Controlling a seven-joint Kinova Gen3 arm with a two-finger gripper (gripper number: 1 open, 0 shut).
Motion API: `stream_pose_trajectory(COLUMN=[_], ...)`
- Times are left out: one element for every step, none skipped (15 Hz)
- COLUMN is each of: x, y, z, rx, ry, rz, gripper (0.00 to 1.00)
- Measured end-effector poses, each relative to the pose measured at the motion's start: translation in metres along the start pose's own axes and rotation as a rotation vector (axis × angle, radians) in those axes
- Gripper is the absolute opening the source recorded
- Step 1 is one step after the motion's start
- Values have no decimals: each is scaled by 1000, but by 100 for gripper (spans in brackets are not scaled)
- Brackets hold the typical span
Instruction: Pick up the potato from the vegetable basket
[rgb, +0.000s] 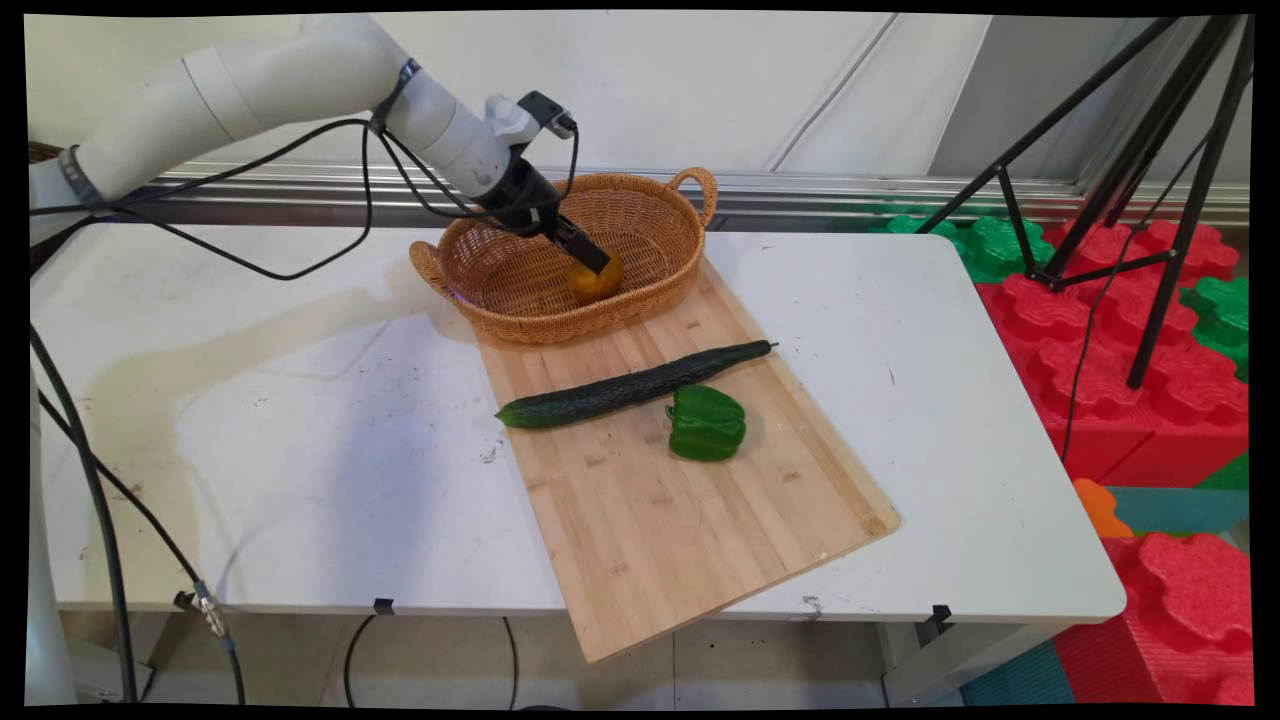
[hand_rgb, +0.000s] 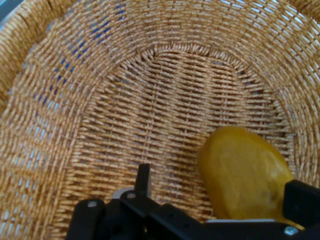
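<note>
I am looking at the end effector (rgb: 592, 262) reaching down into the wicker basket (rgb: 520, 290), which is sitting at the 12 o'clock end of the wooden cutting board (rgb: 680, 500) on the white table (rgb: 300, 420). In the hand view the fingers (hand_rgb: 143, 179) are standing apart, with a yellow fruit (hand_rgb: 242, 172) lying just beside the right-hand finger on the basket's woven floor; I cannot tell whether that finger is touching it. In the main view the fruit (rgb: 597, 280) is sitting toward the basket's 4 o'clock side, partly hidden by the end effector. At the board's middle a long dark cucumber (rgb: 630, 388) is lying slantwise, and a green bell pepper (rgb: 706, 423) is resting just beside it at its 5 o'clock. A black tripod (rgb: 1150, 180) is standing at 2 o'clock beyond the table, over red and green foam blocks (rgb: 1120, 340).
</note>
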Motion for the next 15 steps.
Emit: stream_pose_trajectory(x=[0, 0, 1, 2, 3, 5, 7, 8, 10, 12, 14, 15, 15, 16, 16], y=[0, 1, 2, 2, 2, 2, 2, 2, 2, 2, 1, 1, 1, 1, 1], z=[3, 5, 7, 8, 9, 9, 9, 9, 7, 6, 3, 1, -1, -2, -4], rx=[-1, -3, -4, -4, -2, 0, 3, 6, 10, 15, 21, 24, 28, 29, 31], ry=[1, 2, 7, 11, 19, 24, 32, 38, 45, 52, 58, 61, 63, 65, 66], rz=[-8, -13, -17, -20, -25, -28, -31, -33, -35, -37, -36, -36, -36, -35, -35], gripper=[100, 100, 100, 100, 100, 100, 100, 100, 100, 100, 100, 100, 100, 100, 100])
